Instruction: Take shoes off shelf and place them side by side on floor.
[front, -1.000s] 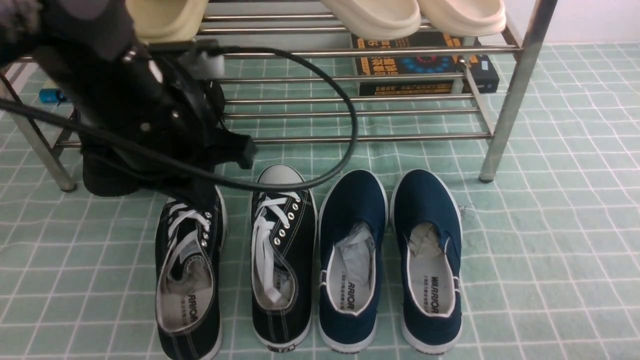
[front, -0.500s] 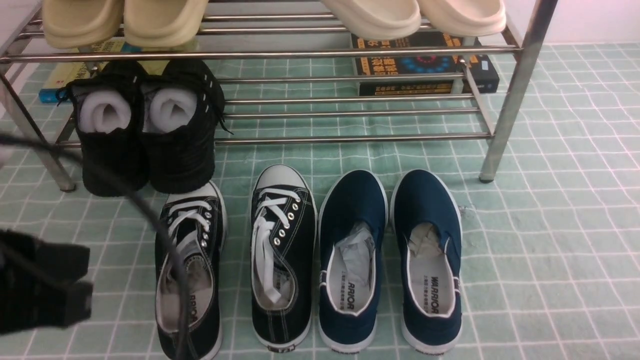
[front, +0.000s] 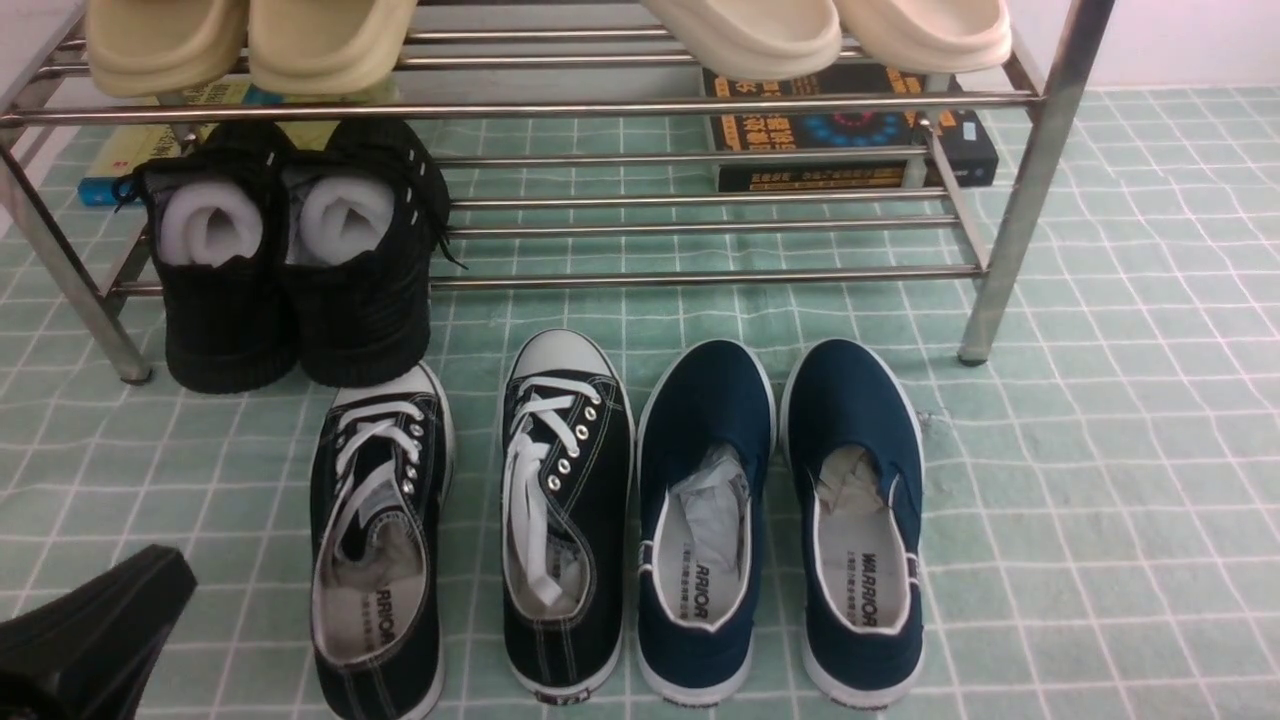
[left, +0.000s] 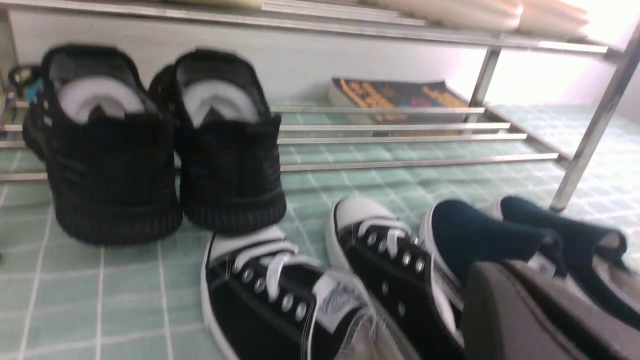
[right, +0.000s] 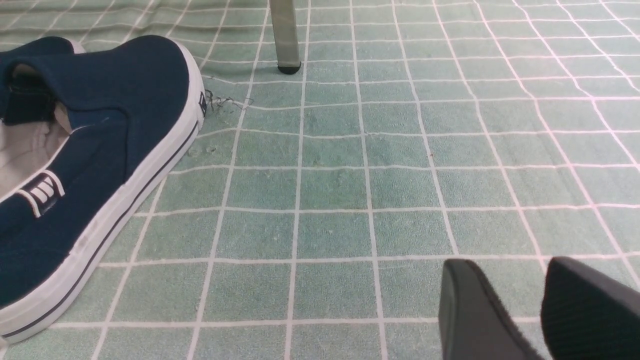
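Both sneakers (front: 470, 520) lie paired on the floor (front: 1100, 500), clear of the empty right fingers (right: 590, 305); left fingers' (front: 90, 640) gap is hidden.

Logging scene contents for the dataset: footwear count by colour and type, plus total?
Black lace-up sneakers with white toe caps, on the floor: 2
Navy slip-ons, on the floor: 2
All-black shoes stuffed with white foam, on the rack's lower tier: 2
Cream slippers, top tier: 4
Total: 10
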